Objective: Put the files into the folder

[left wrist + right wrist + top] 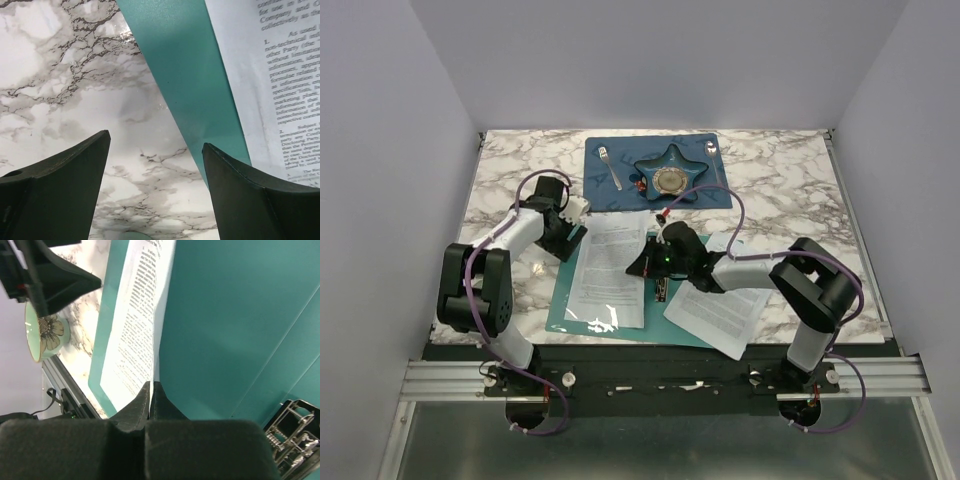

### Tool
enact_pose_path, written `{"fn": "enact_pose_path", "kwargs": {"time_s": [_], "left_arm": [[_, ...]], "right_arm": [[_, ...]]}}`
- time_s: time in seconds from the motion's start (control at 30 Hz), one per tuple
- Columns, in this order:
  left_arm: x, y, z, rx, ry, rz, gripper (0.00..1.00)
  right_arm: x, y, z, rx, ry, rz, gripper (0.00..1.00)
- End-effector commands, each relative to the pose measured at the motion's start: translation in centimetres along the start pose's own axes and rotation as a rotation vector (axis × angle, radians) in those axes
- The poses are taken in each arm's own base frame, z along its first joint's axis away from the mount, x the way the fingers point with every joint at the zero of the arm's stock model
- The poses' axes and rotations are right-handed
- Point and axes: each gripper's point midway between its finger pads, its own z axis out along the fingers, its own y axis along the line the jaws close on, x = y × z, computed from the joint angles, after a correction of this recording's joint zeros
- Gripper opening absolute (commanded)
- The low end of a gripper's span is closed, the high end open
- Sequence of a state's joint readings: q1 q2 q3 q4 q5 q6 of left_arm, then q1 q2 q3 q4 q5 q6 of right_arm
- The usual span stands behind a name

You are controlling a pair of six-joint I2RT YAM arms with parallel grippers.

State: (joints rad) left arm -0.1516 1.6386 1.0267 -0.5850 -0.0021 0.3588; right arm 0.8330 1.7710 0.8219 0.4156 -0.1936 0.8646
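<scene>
With jaws wide, the left gripper hung just left of the folder and its long edge, while the right gripper, jaws pressed together, seemingly touched the inner edge of the sheet.

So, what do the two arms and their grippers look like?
The left arm and right arm have white links between bulky black joints, with a purple cable looping along each. The left gripper has dark matte wedge fingers tapering to points; the right gripper looks the same.
</scene>
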Motion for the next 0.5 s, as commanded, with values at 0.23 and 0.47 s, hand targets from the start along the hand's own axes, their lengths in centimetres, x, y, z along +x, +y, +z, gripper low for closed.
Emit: {"fn": "enact_pose_path", "kwargs": {"time_s": [0.23, 0.47], "left_arm": [[-1.0, 1.5, -0.1, -0.013, -0.025, -0.006, 0.88], [-0.1, 1.8, 1.4, -0.034, 0.012, -0.004, 0.88]], "right_arm": [[0.5, -0.2, 0.8, 0.042, -0.013, 0.017, 0.01], [0.9, -0.4, 1.4, 0.055, -0.002, 0.027, 0.01]]}}
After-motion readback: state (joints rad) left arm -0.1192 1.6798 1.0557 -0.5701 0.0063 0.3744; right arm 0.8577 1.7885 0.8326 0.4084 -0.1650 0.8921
